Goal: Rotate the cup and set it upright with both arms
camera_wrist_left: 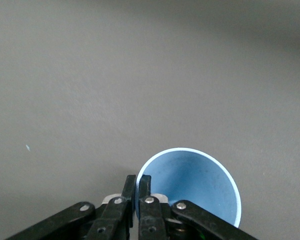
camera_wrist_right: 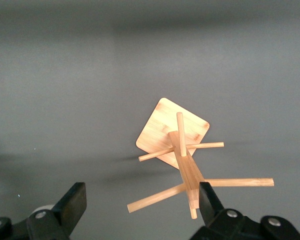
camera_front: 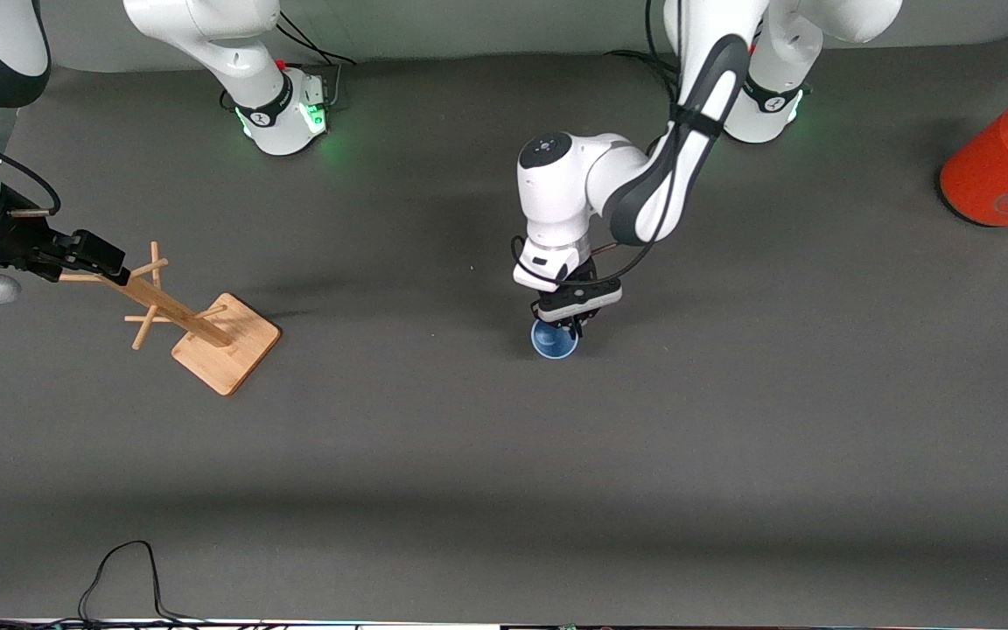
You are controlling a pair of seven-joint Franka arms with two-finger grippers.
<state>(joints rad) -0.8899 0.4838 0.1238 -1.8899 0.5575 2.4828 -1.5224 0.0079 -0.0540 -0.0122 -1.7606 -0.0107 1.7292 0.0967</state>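
light-blue cup (camera_front: 553, 339) is held upright, mouth up, over mid table (camera_front: 469, 455) in front view; left hand (camera_front: 570, 325) pinches its rim. right hand (camera_front: 88, 254) waits, fingers wide apart, nothing held, over wooden peg rack (camera_front: 206, 337) twd right arm's end. orange can (camera_front: 1003, 162) at left arm's end.
left wrist: fingers (camera_wrist_left: 127, 192) nipped on cup (camera_wrist_left: 195, 185) wall.
right wrist: rack (camera_wrist_right: 182, 145) betw spread fingers (camera_wrist_right: 75, 202).

Dark grey matte table (camera_front: 504, 490) — black cable (camera_front: 123, 573) along its near edge.

One cup (camera_front: 554, 339), one can (camera_front: 1004, 161), one rack (camera_front: 198, 325)
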